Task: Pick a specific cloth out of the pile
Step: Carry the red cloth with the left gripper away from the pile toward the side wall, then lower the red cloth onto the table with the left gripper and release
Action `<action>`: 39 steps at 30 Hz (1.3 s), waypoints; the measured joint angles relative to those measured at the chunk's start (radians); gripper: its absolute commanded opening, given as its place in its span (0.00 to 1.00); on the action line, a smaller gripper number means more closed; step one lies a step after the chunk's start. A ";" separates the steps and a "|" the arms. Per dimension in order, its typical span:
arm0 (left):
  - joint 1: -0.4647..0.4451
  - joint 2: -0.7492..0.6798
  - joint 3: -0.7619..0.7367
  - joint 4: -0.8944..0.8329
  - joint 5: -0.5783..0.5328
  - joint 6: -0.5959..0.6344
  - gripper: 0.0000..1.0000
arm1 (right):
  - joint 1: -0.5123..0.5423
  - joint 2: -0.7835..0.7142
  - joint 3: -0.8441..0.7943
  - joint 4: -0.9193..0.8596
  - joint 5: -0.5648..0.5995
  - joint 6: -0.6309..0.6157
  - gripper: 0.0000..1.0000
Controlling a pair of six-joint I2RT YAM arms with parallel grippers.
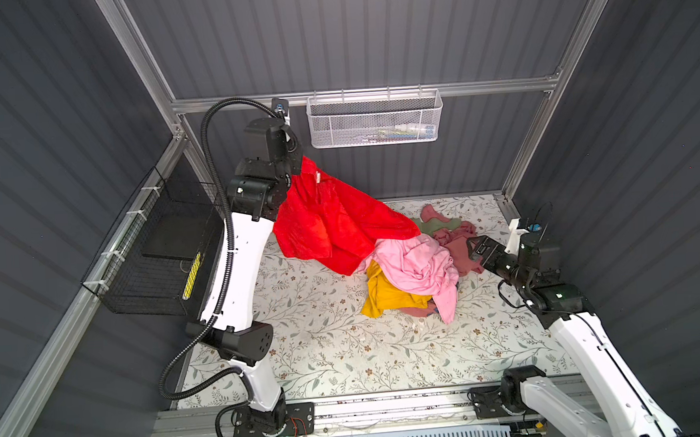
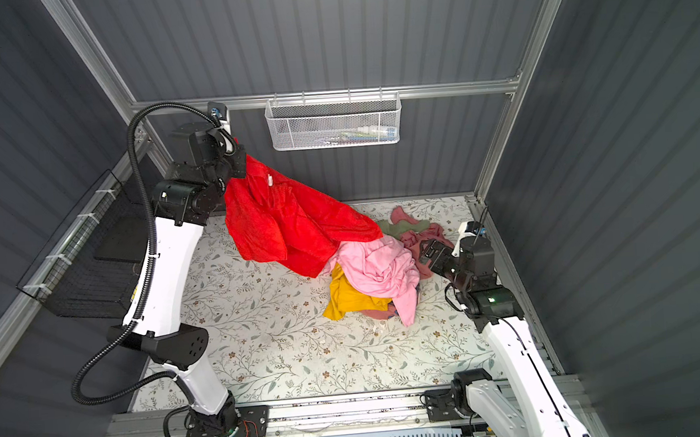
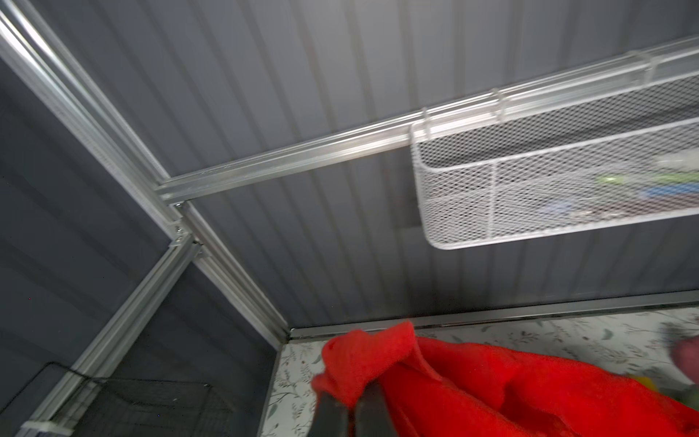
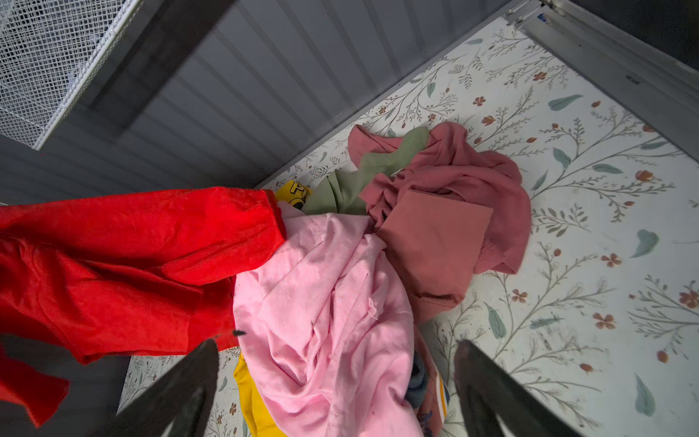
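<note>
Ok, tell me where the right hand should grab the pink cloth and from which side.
Probably the raised ridge of folds on top of the pink cloth, coming down from the right. The open right hand points at it there, and those folds stand clear of the red cloth meeting its far edge.

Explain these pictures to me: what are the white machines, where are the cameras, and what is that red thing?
Two robot arms stand at a flowered table inside a grey booth. Two pictures look down from above, nearly alike; the other two come from a camera on each wrist. The left gripper, a two-fingered clamp, is shut on the red cloth and holds it up, its lower end at the pile of pink, yellow, rose and green clothes. The right gripper hangs open by the pile, holding nothing.
</note>
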 measured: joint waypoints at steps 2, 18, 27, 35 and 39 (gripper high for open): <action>0.055 0.000 0.000 0.001 -0.007 0.011 0.00 | 0.000 0.006 0.000 0.001 -0.006 0.000 0.95; 0.144 -0.068 -0.125 0.027 0.036 -0.008 0.00 | 0.007 0.058 0.000 0.021 -0.032 0.001 0.94; 0.142 -0.169 -0.420 0.047 0.292 -0.179 0.00 | 0.018 0.070 0.000 0.027 -0.044 0.002 0.94; 0.142 -0.193 -0.631 0.135 0.452 -0.360 0.00 | 0.028 0.090 0.000 0.045 -0.051 0.008 0.94; 0.142 -0.193 -0.639 0.179 0.500 -0.430 0.00 | 0.033 0.090 0.000 0.044 -0.051 0.008 0.94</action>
